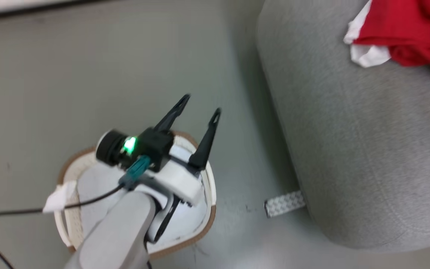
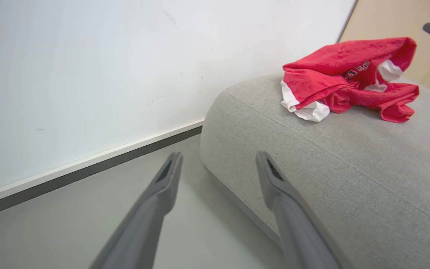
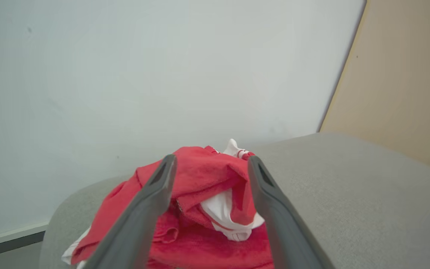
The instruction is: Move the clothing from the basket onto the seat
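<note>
The clothing [image 1: 413,33] is a crumpled red heap with white trim lying on the seat [image 1: 349,149], a light grey sofa at the right. In the left wrist view the clothing [image 2: 334,74] rests on the seat's [image 2: 349,168] top. My right gripper [image 3: 211,161] stands open short of the clothing [image 3: 200,179], its fingers apart and pointing level toward the heap. My left gripper [image 1: 200,106] is open and hangs above the basket [image 1: 196,237] on the floor at lower left, whose inside shows a pale liner. The left gripper [image 2: 218,157] holds nothing.
A light patterned bar sticks out over the grey floor at the seat's foot. A black cable [image 1: 13,213] trails left from my left wrist. A white wall with a dark baseboard [image 2: 88,168] runs behind the seat. A beige panel [image 3: 405,74] stands at the right.
</note>
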Available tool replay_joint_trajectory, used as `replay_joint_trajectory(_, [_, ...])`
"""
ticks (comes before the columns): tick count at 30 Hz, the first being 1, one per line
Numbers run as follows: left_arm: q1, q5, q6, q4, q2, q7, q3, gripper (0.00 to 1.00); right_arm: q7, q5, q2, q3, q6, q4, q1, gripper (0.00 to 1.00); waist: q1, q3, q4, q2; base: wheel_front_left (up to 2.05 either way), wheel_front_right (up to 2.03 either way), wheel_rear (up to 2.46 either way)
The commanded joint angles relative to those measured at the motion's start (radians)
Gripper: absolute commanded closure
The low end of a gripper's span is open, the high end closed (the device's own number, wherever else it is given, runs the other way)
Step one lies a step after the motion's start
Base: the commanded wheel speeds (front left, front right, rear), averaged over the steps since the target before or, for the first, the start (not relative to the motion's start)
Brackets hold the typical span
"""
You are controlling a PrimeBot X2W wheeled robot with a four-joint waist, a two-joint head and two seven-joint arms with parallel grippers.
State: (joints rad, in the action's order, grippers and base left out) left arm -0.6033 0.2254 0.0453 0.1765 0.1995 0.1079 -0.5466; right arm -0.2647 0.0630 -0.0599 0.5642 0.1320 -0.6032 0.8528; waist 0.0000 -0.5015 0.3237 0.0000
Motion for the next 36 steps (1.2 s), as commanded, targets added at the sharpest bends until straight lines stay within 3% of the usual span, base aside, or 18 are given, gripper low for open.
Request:
replay_joint_trajectory(1, [0.039, 0.024, 0.005, 0.018, 0.005, 0.030, 0.011, 0.00, 0.001, -0.033, 0.008, -0.050, -0.003, 0.030, -0.060, 0.00, 0.0000, 0.108, 0.007, 0.0000, 0.00, 0.00, 0.00])
replay_joint_trajectory(8, [0.169, 0.092, 0.048, 0.111, -0.012, 0.130, 0.075, 0.00, 0.001, -0.145, 0.009, -0.291, -0.003, 0.163, -0.274, 0.00, 0.0000, 0.280, -0.060, 0.0000, 0.00, 0.00, 0.00])
replay_joint_trajectory(15, [0.317, 0.143, 0.071, 0.169, -0.022, 0.157, 0.135, 0.00, 0.001, -0.211, 0.008, -0.352, -0.003, 0.230, -0.519, 0.00, 0.0000, 0.421, -0.171, 0.0000, 0.00, 0.00, 0.00])
replay_joint_trajectory(19, [0.408, 0.128, 0.087, 0.135, -0.014, 0.156, 0.203, 0.00, 0.001, -0.235, 0.007, -0.384, -0.003, 0.236, -0.627, 0.00, 0.0000, 0.474, -0.207, 0.0000, 0.00, 0.00, 0.00])
replay_joint_trajectory(26, [0.526, 0.099, 0.079, 0.107, -0.023, 0.156, 0.301, 0.00, 0.001, -0.223, 0.007, -0.432, -0.003, 0.248, -0.722, 0.00, 0.0000, 0.513, -0.242, 0.0000, 0.00, 0.00, 0.00])
replay_joint_trajectory(36, [0.612, 0.031, 0.032, 0.091, -0.059, 0.157, 0.421, 0.00, 0.001, -0.248, 0.007, -0.546, -0.003, 0.262, -0.816, 0.00, 0.0000, 0.564, -0.263, 0.0000, 0.00, 0.00, 0.00])
